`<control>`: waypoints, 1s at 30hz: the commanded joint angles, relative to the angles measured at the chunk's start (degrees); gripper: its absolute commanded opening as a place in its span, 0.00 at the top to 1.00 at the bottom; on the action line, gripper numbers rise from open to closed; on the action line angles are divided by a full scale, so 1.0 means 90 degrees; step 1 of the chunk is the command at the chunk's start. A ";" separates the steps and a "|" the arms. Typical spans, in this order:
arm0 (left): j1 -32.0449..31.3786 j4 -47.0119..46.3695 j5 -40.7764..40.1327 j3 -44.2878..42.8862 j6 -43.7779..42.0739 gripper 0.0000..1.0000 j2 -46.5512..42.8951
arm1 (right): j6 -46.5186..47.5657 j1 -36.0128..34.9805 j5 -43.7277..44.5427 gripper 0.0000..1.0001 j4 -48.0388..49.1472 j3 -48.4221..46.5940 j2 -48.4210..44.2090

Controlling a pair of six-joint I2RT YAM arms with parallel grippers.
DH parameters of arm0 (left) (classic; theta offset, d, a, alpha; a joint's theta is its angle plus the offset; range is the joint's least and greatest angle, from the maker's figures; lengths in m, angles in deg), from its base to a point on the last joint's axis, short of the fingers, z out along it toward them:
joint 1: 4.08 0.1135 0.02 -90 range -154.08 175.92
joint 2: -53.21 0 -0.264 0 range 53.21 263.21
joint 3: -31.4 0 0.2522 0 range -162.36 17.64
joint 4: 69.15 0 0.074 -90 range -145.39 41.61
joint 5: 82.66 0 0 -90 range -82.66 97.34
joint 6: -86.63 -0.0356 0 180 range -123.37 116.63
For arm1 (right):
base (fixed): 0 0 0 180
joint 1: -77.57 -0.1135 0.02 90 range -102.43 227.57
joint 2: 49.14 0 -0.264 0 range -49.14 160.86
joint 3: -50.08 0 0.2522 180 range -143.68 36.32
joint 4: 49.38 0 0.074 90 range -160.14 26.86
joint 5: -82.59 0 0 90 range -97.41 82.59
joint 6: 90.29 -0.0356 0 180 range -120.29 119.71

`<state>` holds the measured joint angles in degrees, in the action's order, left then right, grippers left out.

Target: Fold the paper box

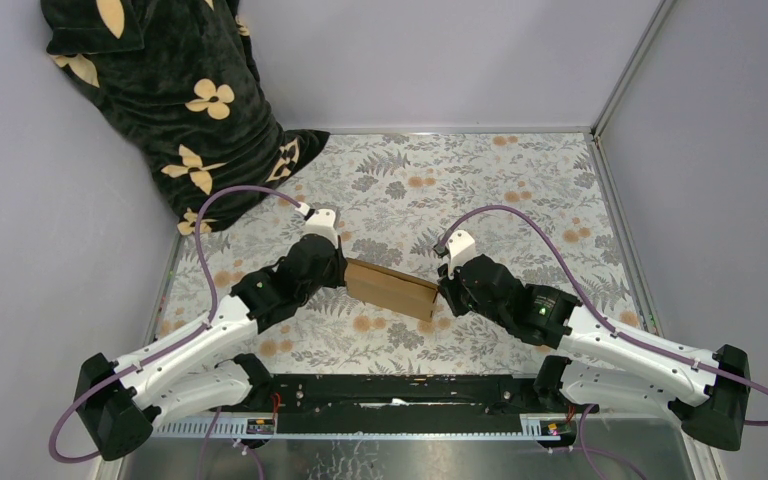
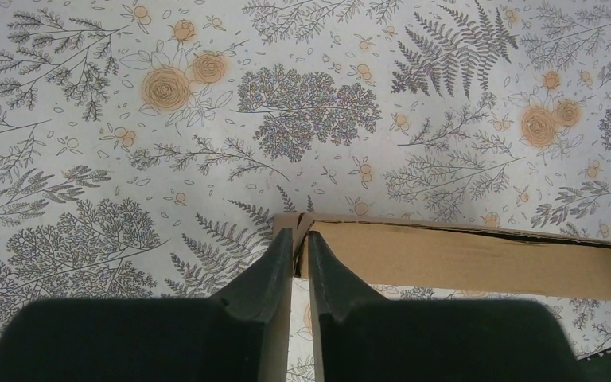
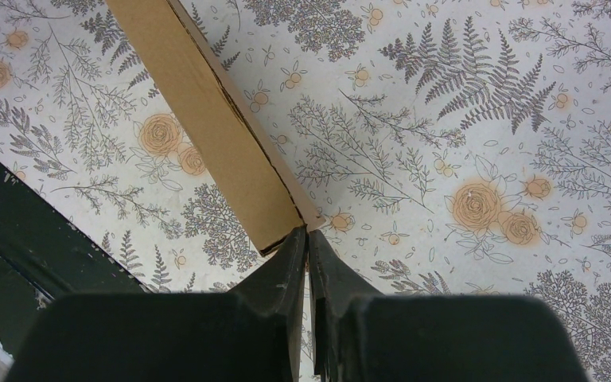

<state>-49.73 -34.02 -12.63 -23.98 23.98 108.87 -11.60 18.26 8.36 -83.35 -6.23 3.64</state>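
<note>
The paper box (image 1: 392, 288) is a shallow brown cardboard box, folded not fully shut, held between both arms over the middle of the floral tablecloth. My left gripper (image 1: 343, 272) is at its left end. In the left wrist view the left gripper (image 2: 301, 239) is shut on the end wall at a corner of the box (image 2: 477, 259), whose long side runs off to the right. My right gripper (image 1: 442, 290) is at the opposite end. In the right wrist view the right gripper (image 3: 308, 235) pinches a thin cardboard edge at the near corner of the box (image 3: 207, 119).
A dark blanket with yellow flower shapes (image 1: 175, 90) is heaped in the back left corner. The floral tablecloth (image 1: 480, 180) covers the table between grey walls. A black rail (image 1: 390, 390) runs along the near edge between the arm bases.
</note>
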 commanded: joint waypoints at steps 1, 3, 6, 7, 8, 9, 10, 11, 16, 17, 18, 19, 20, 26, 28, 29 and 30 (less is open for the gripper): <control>-0.0035 -0.0374 -0.0149 0.0073 -0.0032 0.83 0.0000 | 0.0065 -0.0059 -0.0032 0.90 0.0204 -0.0002 0.0015; -0.0035 -0.0367 -0.0145 0.0065 -0.0032 0.83 -0.0003 | 0.0080 -0.0058 -0.0048 0.90 0.0197 -0.0014 0.0015; -0.0035 -0.0352 -0.0148 0.0046 -0.0022 0.83 -0.0022 | 0.0074 -0.0056 -0.0024 0.90 0.0209 -0.0018 0.0024; -0.0035 -0.0341 -0.0145 0.0032 -0.0019 0.84 -0.0029 | 0.0075 -0.0055 -0.0035 0.90 0.0195 -0.0027 0.0025; -0.0035 -0.0327 -0.0153 0.0026 -0.0006 0.84 -0.0032 | 0.0073 -0.0057 -0.0006 0.90 0.0192 -0.0033 0.0025; -0.0035 -0.0310 -0.0152 0.0012 0.0005 0.84 -0.0040 | 0.0075 -0.0054 0.0030 0.90 0.0177 -0.0050 0.0030; -0.0035 -0.0304 -0.0149 0.0002 0.0019 0.84 -0.0037 | 0.0075 -0.0057 0.0046 0.91 0.0154 -0.0078 0.0046; -0.0034 -0.0289 -0.0140 -0.0007 0.0033 0.84 -0.0033 | 0.0075 -0.0055 0.0091 0.92 0.0114 -0.0115 0.0065; -0.0035 -0.0278 -0.0071 -0.0056 0.0130 0.85 0.0052 | 0.0057 -0.0058 0.0264 0.98 -0.0069 -0.0285 0.0235; -0.0035 -0.0278 -0.0059 -0.0060 0.0147 0.85 0.0076 | 0.0051 -0.0059 0.0305 0.99 -0.0106 -0.0321 0.0270; -0.0029 -0.0275 -0.0045 -0.0063 0.0169 0.85 0.0079 | 0.0039 -0.0064 0.0352 1.00 -0.0135 -0.0346 0.0307; -0.0035 -0.0279 -0.0038 -0.0067 0.0186 0.85 0.0085 | 0.0033 -0.0054 0.0400 1.00 -0.0153 -0.0380 0.0334; -0.0035 -0.0266 -0.0024 -0.0070 0.0206 0.85 0.0085 | 0.0018 -0.0054 0.0433 1.00 -0.0185 -0.0409 0.0365; -0.0044 -0.0226 0.0008 -0.0099 0.0268 0.85 0.0070 | -0.0013 -0.0058 0.0684 1.00 -0.0303 -0.0595 0.0574; -0.0045 -0.0220 0.0019 -0.0101 0.0292 0.85 0.0078 | -0.0031 -0.0058 0.0753 1.00 -0.0326 -0.0654 0.0662; -0.0045 -0.0216 0.0025 -0.0111 0.0301 0.85 0.0076 | -0.0042 -0.0055 0.0788 1.00 -0.0341 -0.0678 0.0710; -0.0040 -0.0207 0.0033 -0.0111 0.0323 0.85 0.0084 | -0.0051 -0.0059 0.0830 1.00 -0.0347 -0.0710 0.0754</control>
<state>-49.79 -34.00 -12.60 -23.98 25.65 109.44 -11.54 18.26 13.08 -85.05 -9.79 8.88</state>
